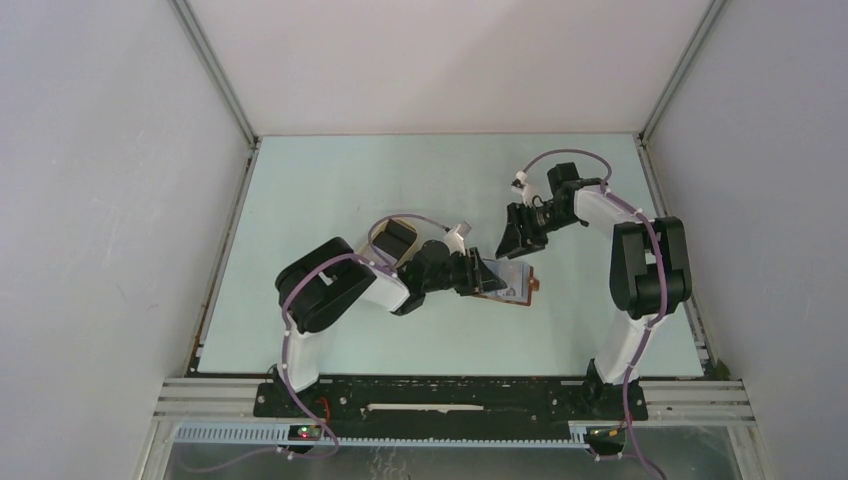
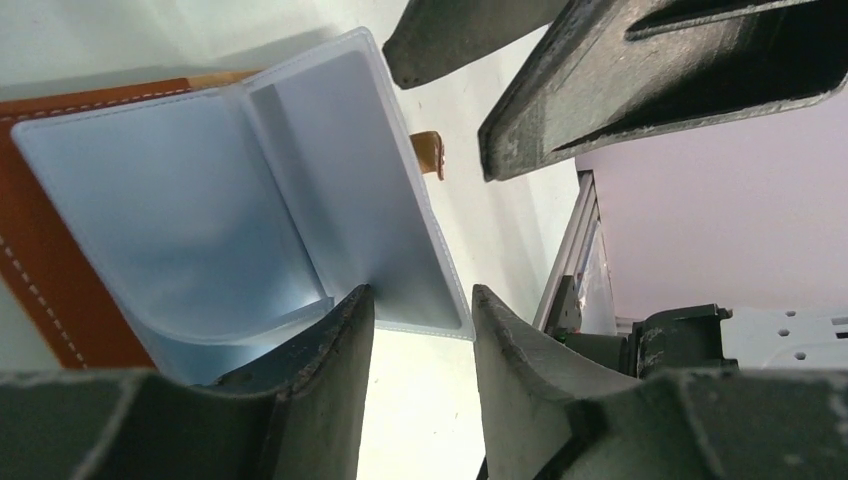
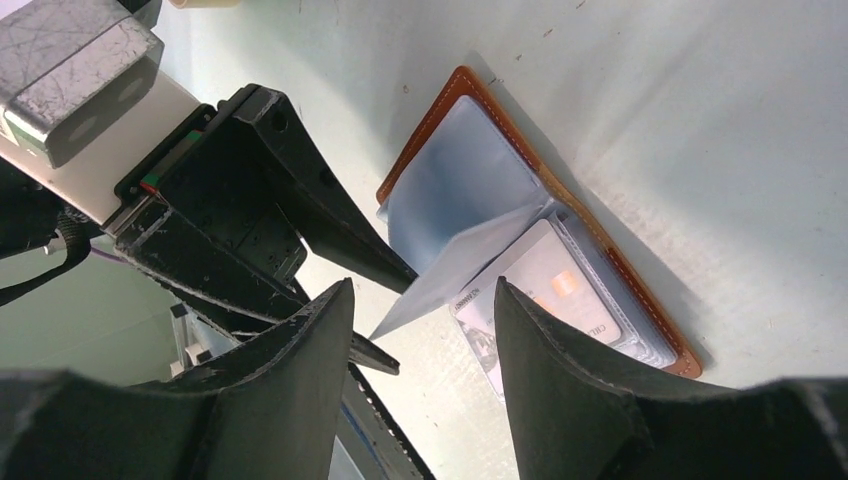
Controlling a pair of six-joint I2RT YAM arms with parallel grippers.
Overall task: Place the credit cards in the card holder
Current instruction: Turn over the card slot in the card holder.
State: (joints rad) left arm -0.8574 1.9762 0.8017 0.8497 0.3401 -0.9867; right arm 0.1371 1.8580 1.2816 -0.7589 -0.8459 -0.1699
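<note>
The card holder (image 1: pixel 522 291) lies open on the table, brown leather outside (image 3: pixel 470 100) with clear plastic sleeves inside (image 2: pixel 180 220). A whitish credit card with an orange chip (image 3: pixel 560 285) sits in one sleeve on its right half. No other cards show. One sleeve leaf (image 3: pixel 470 260) stands lifted. My left gripper (image 2: pixel 420 305) is open at the holder's near-left side, and the leaf's edge (image 2: pixel 400 300) lies across its fingertips. My right gripper (image 3: pixel 420 295) is open and empty, hovering just above and behind the holder (image 1: pixel 515 243); its fingers (image 2: pixel 600 90) show in the left wrist view.
The holder's snap tab (image 2: pixel 430 155) sticks out on its right side. The table's right rail (image 2: pixel 565 270) and the grey enclosure walls (image 1: pixel 760 150) bound the space. The left arm's wrist (image 3: pixel 120 110) is close beside my right fingers.
</note>
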